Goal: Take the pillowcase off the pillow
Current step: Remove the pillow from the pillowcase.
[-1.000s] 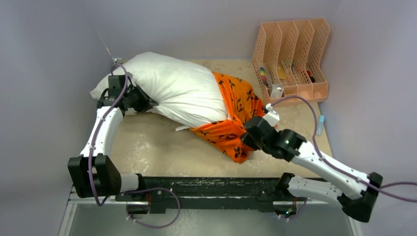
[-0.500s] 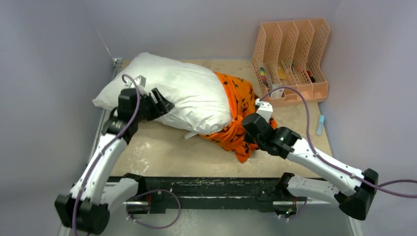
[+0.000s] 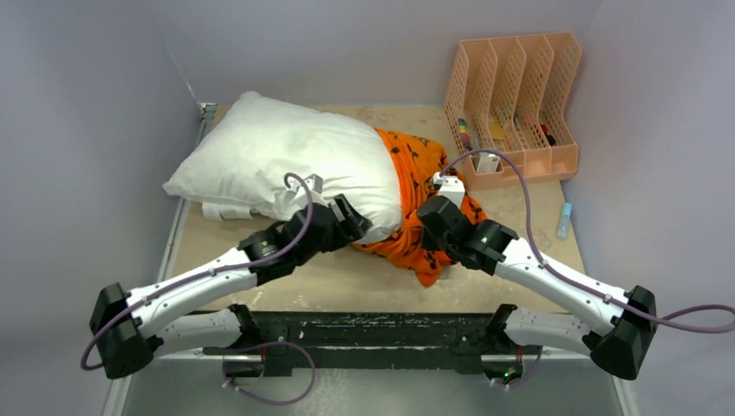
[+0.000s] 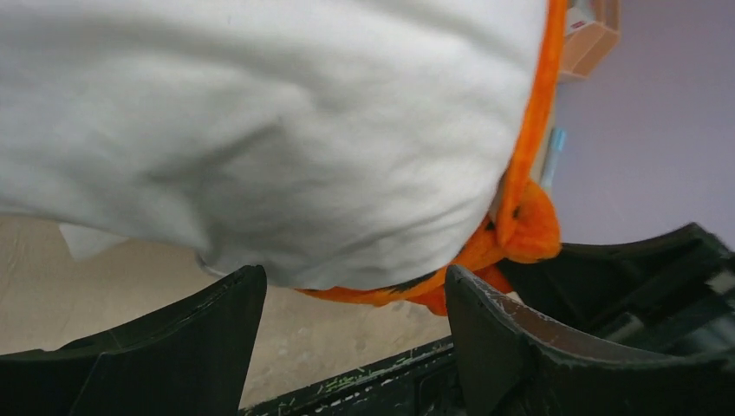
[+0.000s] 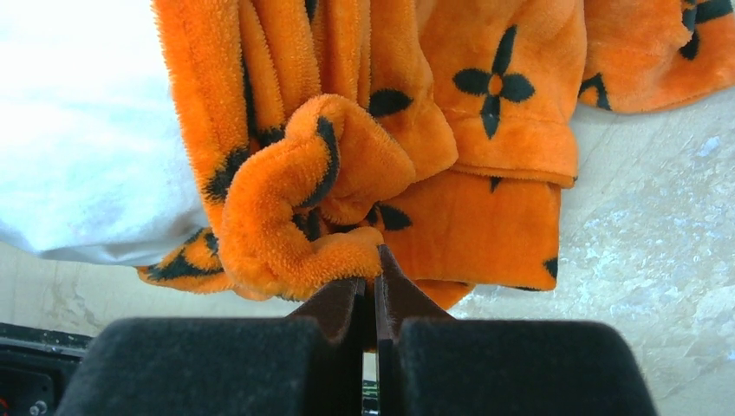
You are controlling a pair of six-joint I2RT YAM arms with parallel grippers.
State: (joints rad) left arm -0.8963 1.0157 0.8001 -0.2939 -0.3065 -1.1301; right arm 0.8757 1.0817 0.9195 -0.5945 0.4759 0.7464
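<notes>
The white pillow (image 3: 277, 156) lies across the back left of the table. Its right end is still inside the bunched orange pillowcase (image 3: 418, 178). My left gripper (image 3: 354, 222) is open at the pillow's near edge, just left of the orange fabric. In the left wrist view its fingers (image 4: 481, 325) stand wide apart under the pillow (image 4: 260, 130), with the pillowcase (image 4: 524, 234) to the right and nothing between them. My right gripper (image 3: 426, 218) is shut on a fold of the pillowcase (image 5: 295, 217), pinched at the tips of the right gripper (image 5: 371, 270).
A peach mesh file organizer (image 3: 516, 100) stands at the back right. A small light-blue object (image 3: 565, 218) lies by the right wall. Grey walls close the left, back and right. The black rail (image 3: 373, 325) runs along the near edge.
My left gripper let go of the pillow's left end, opened, and swung right to the pillow's near edge beside the pillowcase. The right gripper shifted slightly back and left with the fabric.
</notes>
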